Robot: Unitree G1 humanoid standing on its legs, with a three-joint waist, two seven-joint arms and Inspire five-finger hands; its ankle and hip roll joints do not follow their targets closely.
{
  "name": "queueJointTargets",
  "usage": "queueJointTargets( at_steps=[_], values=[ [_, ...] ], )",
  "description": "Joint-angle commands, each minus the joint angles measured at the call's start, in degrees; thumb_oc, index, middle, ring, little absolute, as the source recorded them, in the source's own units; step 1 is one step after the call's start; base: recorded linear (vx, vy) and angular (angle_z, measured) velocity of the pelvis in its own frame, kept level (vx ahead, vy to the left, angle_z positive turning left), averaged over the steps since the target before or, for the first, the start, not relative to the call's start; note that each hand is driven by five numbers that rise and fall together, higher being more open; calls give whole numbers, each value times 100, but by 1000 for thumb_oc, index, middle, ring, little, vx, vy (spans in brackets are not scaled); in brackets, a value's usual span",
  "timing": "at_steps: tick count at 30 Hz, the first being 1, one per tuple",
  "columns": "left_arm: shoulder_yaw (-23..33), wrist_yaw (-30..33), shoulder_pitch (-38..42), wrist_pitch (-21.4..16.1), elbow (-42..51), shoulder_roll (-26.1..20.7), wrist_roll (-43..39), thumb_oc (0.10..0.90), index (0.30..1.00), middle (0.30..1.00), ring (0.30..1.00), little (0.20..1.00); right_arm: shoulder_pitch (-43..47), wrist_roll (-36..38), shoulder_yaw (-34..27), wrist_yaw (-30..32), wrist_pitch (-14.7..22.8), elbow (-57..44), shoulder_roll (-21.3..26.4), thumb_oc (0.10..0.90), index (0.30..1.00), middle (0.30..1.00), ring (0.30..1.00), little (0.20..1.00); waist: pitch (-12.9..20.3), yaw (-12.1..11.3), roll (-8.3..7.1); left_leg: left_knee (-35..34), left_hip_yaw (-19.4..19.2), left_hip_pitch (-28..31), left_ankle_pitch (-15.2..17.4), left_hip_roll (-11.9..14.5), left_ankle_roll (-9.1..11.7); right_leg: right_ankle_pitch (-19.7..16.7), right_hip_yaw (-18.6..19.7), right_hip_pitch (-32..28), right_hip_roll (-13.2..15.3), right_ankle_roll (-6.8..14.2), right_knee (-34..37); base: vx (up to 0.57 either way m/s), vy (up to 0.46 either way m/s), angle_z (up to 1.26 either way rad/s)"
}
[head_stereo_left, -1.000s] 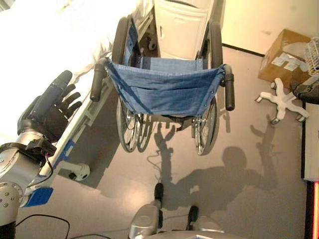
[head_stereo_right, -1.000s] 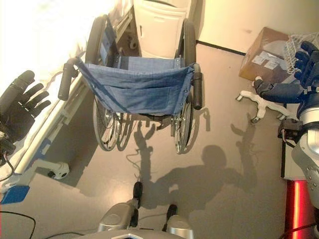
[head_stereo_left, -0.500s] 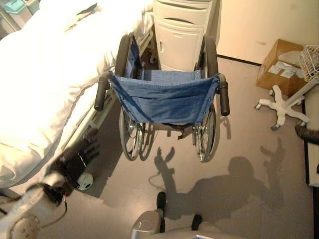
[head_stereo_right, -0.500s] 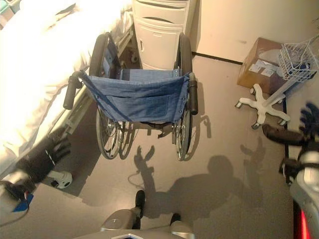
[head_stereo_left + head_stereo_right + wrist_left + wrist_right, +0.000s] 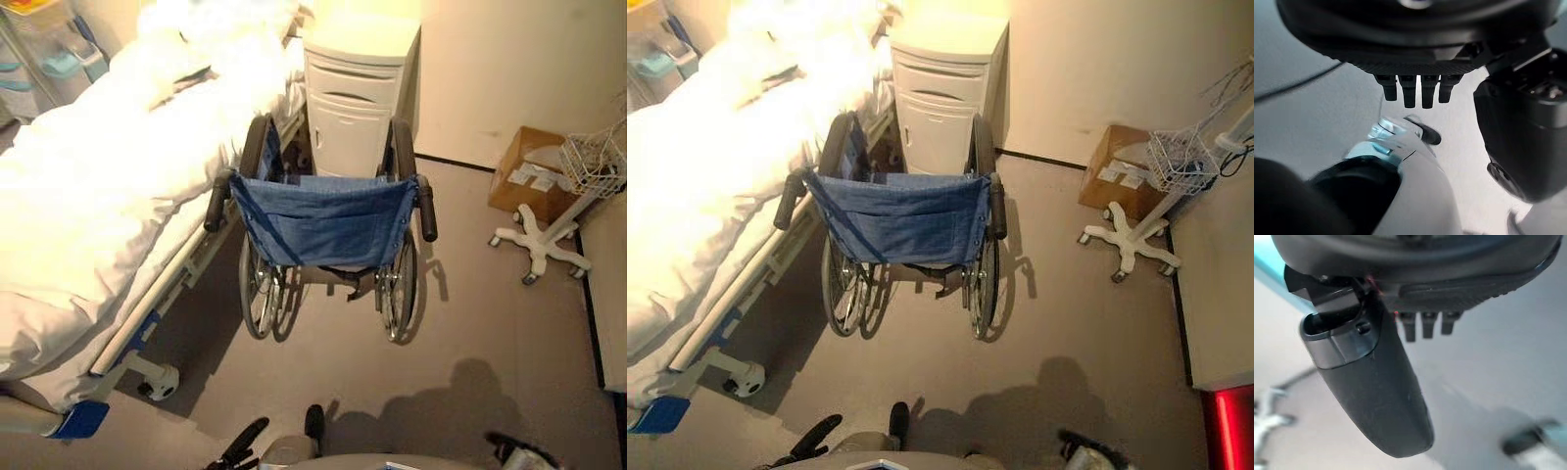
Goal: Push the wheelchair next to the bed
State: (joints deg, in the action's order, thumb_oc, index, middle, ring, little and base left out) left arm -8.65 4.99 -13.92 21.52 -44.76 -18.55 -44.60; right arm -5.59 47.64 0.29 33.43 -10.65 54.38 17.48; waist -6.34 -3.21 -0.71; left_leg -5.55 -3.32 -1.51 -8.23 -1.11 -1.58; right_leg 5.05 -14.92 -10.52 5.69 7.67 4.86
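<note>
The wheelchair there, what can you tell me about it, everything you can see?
The wheelchair is seen from behind, upright on the grey floor. It has a blue cloth backrest slung between two dark push handles, large spoked wheels with dark tyres, and a metal frame. Its seat looks empty. It stands close alongside the bed, on the bed's right, facing a white cabinet just ahead. No hand touches it; whether it touches the bed frame cannot be told.

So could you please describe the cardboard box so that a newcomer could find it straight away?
Start from the bed and cross past the wheelchair and the white cabinet to the far wall. The cardboard box sits on the floor against that wall, beside a white wheeled stand. It is the lone brown thing there.
</note>
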Motion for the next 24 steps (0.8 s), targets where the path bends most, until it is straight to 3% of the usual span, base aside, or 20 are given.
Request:
queueJointTargets(
  at_steps=[1, 3, 7, 12, 14, 19, 24],
  values=[
    [97, 212, 625, -901, -159, 58, 26, 800, 900, 900, 900, 900, 361, -275, 319, -589, 269, 46, 244, 800, 900, 900, 900, 900, -21, -165, -19, 55, -5, 500, 750, 44, 354, -827, -182, 687, 34, 110, -84, 16, 32, 0],
    [85, 454, 913, -1643, -938, 261, 544, 800, 900, 900, 900, 900, 399, -443, 563, -1327, 244, 640, -44, 800, 900, 900, 900, 900, 50, -143, -28, 55, -24, 474, 759, 48, 355, -811, -182, 708, 47, 101, -98, 10, 38, 2],
    [15, 413, 1089, -2047, -1592, 491, 900, 800, 900, 900, 900, 900, 363, -506, 744, -2117, -106, 1207, -330, 800, 900, 900, 900, 900, 112, -89, -24, 55, -64, 464, 781, 54, 349, -773, -181, 711, 41, 78, -116, 5, 26, 2],
    [39, 371, 1169, -1930, -2386, 736, 804, 800, 900, 900, 900, 900, 410, -1366, 1068, -2643, -31, 1593, -551, 800, 900, 900, 900, 900, 175, -41, -1, 55, -93, 490, 824, 33, 327, -714, -170, 675, 39, 48, -134, 21, 45, -4],
    [-27, 335, 1195, -1812, -2488, 776, 836, 800, 900, 900, 900, 900, 415, -1502, 1185, -2777, -189, 1617, -592, 800, 900, 900, 900, 900, 197, -26, 9, 55, -98, 484, 826, 24, 315, -694, -169, 687, 44, 35, -155, 2, 32, 3],
    [-75, 128, 1170, -1589, -2624, 809, 760, 800, 900, 900, 900, 900, 411, -1297, 1110, -3221, -659, 1827, -548, 800, 900, 900, 900, 900, 228, -31, 16, 55, -66, 504, 859, -5, 287, -665, -174, 666, 32, 24, -170, 0, 10, -1],
    [-68, 83, 1166, -1447, -2686, 801, 810, 800, 900, 900, 900, 900, 437, -1157, 1052, -3505, -726, 1931, -557, 800, 900, 900, 900, 900, 274, -42, 27, 55, -61, 520, 862, -16, 272, -644, -161, 665, 24, 12, -204, 0, 0, 0]
  ],
)
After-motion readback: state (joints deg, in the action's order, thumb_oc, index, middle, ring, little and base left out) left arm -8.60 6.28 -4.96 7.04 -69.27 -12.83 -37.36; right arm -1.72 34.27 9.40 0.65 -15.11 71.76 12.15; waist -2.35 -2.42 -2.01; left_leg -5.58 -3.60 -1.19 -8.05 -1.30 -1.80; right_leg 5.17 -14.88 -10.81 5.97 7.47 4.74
